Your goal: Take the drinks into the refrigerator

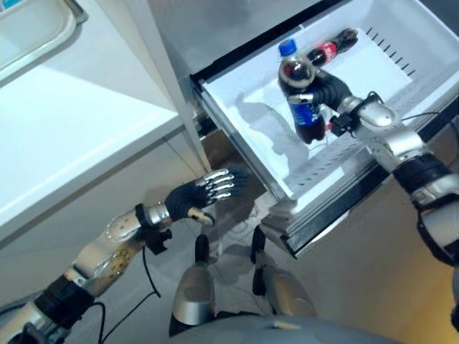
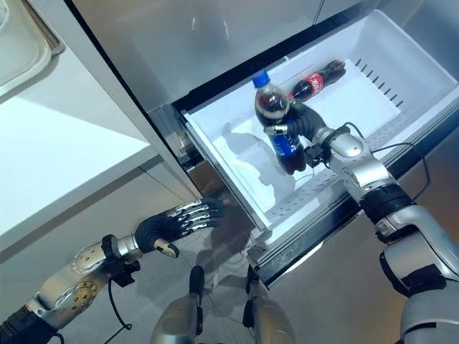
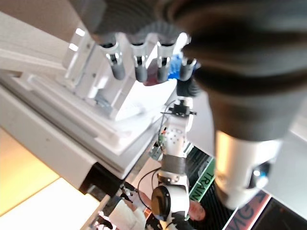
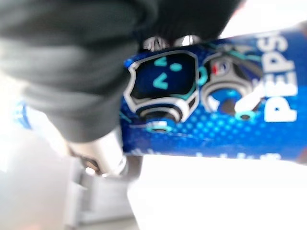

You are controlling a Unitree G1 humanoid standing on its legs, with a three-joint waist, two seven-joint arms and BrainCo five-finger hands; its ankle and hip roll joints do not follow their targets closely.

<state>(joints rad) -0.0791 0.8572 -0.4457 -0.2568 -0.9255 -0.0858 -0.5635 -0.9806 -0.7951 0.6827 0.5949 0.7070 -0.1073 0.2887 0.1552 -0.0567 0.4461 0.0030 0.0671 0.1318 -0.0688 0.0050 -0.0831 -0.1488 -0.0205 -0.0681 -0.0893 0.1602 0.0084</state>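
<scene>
Blue-capped cola bottle [image 1: 301, 97] upright over the open white refrigerator drawer [image 1: 237, 115], right hand [image 1: 326, 89] curled round its blue label, red-labelled cola bottle [image 1: 331, 46] lying at the drawer's back, left hand [image 1: 204, 192] below the drawer's corner, fingers straight, holding nothing

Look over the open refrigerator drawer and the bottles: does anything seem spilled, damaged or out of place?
Nothing stands out. The drawer is pulled open; a red-labelled bottle lies on its side inside, with no spill visible. The right hand holds the blue-labelled bottle over the drawer. The left hand hangs open, away from the drawer.
</scene>
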